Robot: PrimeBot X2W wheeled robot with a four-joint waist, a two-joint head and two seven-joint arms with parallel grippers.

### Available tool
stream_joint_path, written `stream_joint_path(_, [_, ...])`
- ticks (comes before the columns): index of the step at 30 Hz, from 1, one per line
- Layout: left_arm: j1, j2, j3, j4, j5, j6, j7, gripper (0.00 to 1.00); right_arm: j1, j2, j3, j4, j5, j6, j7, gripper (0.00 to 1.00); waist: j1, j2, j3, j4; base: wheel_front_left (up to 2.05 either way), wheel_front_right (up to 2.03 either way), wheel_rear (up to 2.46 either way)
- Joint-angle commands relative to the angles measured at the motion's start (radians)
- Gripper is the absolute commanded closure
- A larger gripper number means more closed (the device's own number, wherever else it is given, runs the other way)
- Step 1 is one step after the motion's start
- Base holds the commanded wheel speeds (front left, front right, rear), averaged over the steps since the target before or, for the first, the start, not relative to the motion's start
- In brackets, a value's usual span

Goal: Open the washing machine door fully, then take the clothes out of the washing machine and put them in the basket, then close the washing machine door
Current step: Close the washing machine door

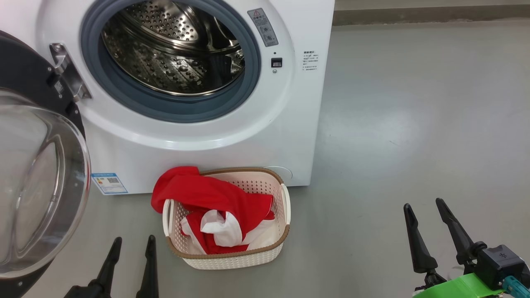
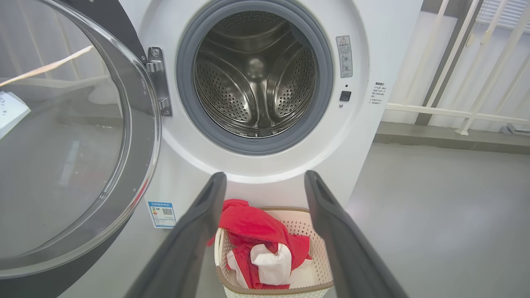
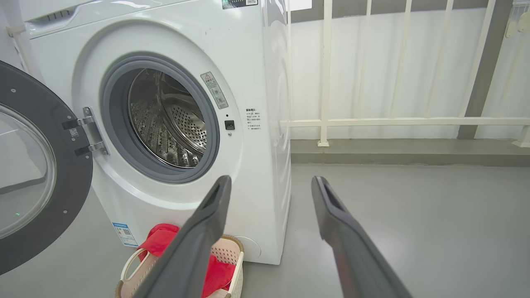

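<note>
Since both tools stand with fingers spread wide and hold nothing, the left tool [image 1: 134, 238] low beside the door and the right tool [image 1: 423, 203] well off to the other side above bare floor [image 1: 393, 145], either is free for the next grip. Just ahead of them the basket [image 1: 236, 260] sits on the floor close before the washing machine [image 1: 198, 153]. The clothes [image 1: 207, 198] are heaped in it, one red fold draped over its far left rim. Soft and light, they probably need no more handling. To the left the washing machine door [image 1: 41, 174] is swung wide on its hinge [image 1: 68, 72]. It looks rigid and fairly heavy, its black rim glossy and likely slippery, and the glass bowl is best left alone. A flat push on the rim's free edge, opposite the hinge, should swing it shut. Beyond, the drum [image 1: 174, 45] appears empty.
</note>
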Motion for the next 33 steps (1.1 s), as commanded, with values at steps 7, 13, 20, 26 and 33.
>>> stream_joint_path(7, [-0.023,0.010,0.033,-0.026,0.003,0.012,-0.015,0.00,-0.035,-0.012,0.024,-0.019,-0.003,0.005,-0.006,0.00,0.0000,0.0000,-0.007,0.012,-0.01,0.01,0.00])
stream_joint_path(13, [-0.034,0.014,0.037,-0.023,0.000,0.017,-0.016,0.00,-0.028,-0.012,0.029,-0.020,-0.004,0.005,-0.006,0.00,0.0000,0.0000,-0.006,0.047,0.00,0.00,0.00])
stream_joint_path(20, [-0.038,0.011,0.043,-0.038,0.002,0.031,-0.017,0.00,-0.036,-0.012,0.049,-0.016,-0.009,0.005,-0.006,0.00,0.0000,0.0000,-0.009,0.112,0.00,0.00,0.00])
stream_joint_path(26, [-0.032,0.008,0.050,-0.062,0.001,0.043,-0.018,0.00,-0.052,-0.012,0.075,-0.011,-0.010,0.005,-0.006,0.00,0.0000,0.0000,-0.014,0.187,0.00,0.00,0.00])
stream_joint_path(33, [-0.025,0.013,0.056,-0.085,0.004,0.063,-0.015,0.00,-0.074,-0.012,0.101,-0.002,-0.005,0.005,-0.006,0.00,0.0000,0.0000,-0.014,0.281,0.00,0.00,0.00])
